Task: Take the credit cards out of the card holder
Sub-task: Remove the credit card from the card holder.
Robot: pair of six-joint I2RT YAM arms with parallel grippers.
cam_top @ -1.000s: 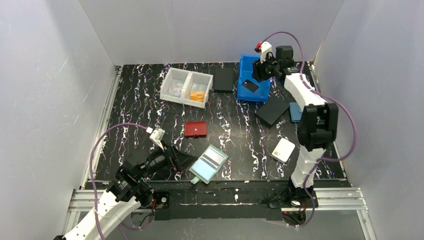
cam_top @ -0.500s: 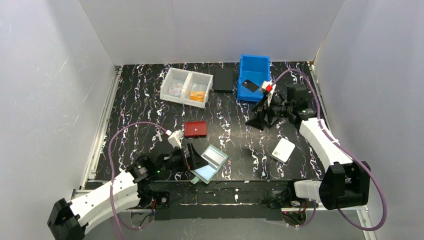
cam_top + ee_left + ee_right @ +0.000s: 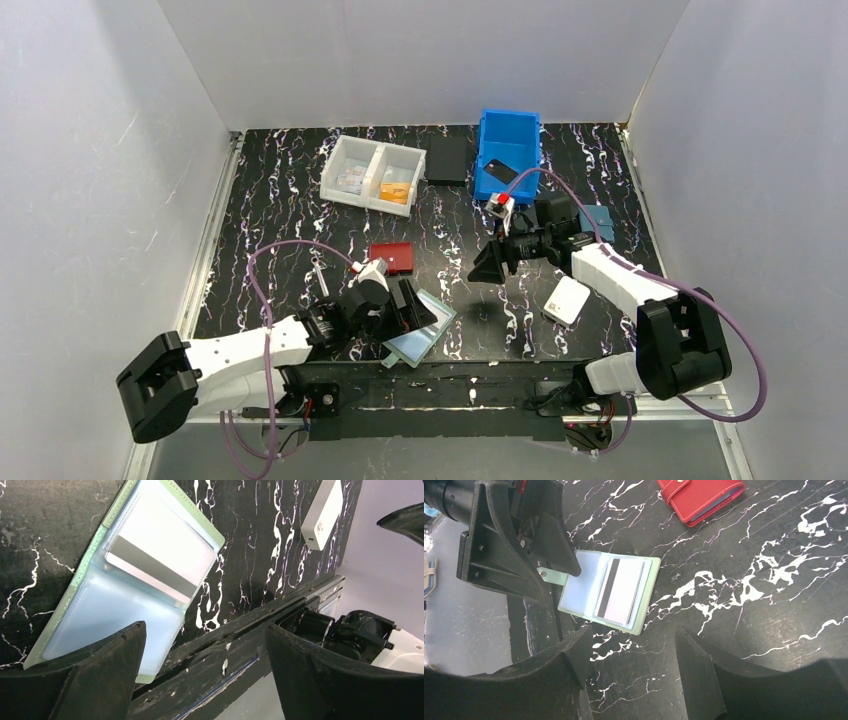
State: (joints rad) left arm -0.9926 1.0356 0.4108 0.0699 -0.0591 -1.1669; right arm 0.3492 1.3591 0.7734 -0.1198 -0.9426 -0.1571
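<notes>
The card holder (image 3: 420, 329) lies spread open on the black marbled bench (image 3: 280, 230), in the lower middle of the top view, close to the near edge. Its clear inner pockets face up. In the right wrist view a pale card (image 3: 620, 595) with a dark stripe sits in the pocket on the holder's right half (the one farther from the snap tab).

The left hand (image 3: 411, 305) is low at the holder's left side with its jaws wide apart and nothing between them. In its own view one finger (image 3: 95, 670) overlaps the holder's lower corner; whether it touches cannot be told. The right hand (image 3: 487, 265) hangs above the bench at centre right of the top view. It points toward the holder, well apart from it, jaws parted and empty.

A black card (image 3: 497, 171) lies in the blue bin (image 3: 512, 135) at the upper right. A red wallet (image 3: 390, 258) lies above the holder, a white box (image 3: 567, 299) to its right.
</notes>
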